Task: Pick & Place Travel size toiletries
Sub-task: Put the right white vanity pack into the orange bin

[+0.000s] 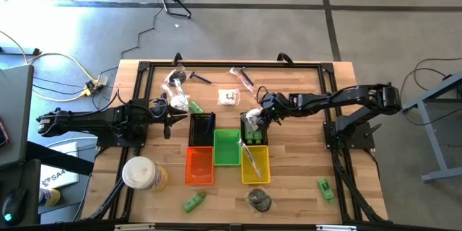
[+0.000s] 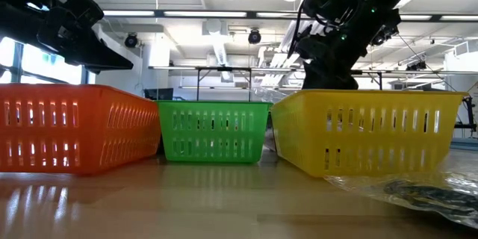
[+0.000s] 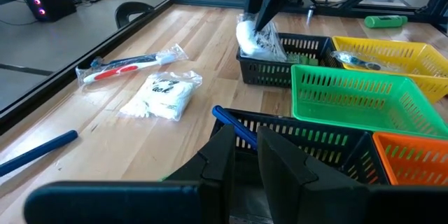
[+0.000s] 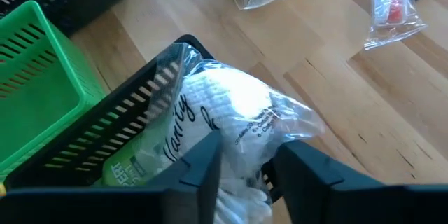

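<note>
I see the wood table on grey floor; the right gripper pinches a white packet over the black basket; the left gripper is nearly pressed together.

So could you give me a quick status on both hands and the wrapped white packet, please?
Right hand over the black basket, fingers around the clear-wrapped white packet. Left hand waiting by the other black basket. Nothing in the way.
</note>
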You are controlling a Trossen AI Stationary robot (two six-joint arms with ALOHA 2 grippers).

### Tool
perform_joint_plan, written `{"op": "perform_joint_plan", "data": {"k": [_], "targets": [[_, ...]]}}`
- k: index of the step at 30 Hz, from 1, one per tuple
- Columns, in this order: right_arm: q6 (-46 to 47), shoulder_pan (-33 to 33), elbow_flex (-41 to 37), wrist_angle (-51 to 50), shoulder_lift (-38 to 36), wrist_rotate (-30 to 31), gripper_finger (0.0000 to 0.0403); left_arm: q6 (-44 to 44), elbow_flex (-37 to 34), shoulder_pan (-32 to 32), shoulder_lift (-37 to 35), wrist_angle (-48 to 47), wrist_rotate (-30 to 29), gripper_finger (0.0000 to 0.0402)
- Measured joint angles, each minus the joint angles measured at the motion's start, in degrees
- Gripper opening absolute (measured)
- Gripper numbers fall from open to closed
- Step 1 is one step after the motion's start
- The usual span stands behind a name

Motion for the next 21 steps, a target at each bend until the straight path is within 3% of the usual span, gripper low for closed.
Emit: {"op": "perform_joint_plan", "data": {"k": [8,21], "targets": [[0.0,0.0,0.0,0.09,-0.1,-2.18,0.0013,0.0,0.0,0.0,-0.01,0.0,0.0,0.0061],[-2.25,-0.02,0.35,0.04,-7.72,-2.13,0.0004,0.0,0.0,0.0,0.0,0.0,0.0,0.0061]]}}
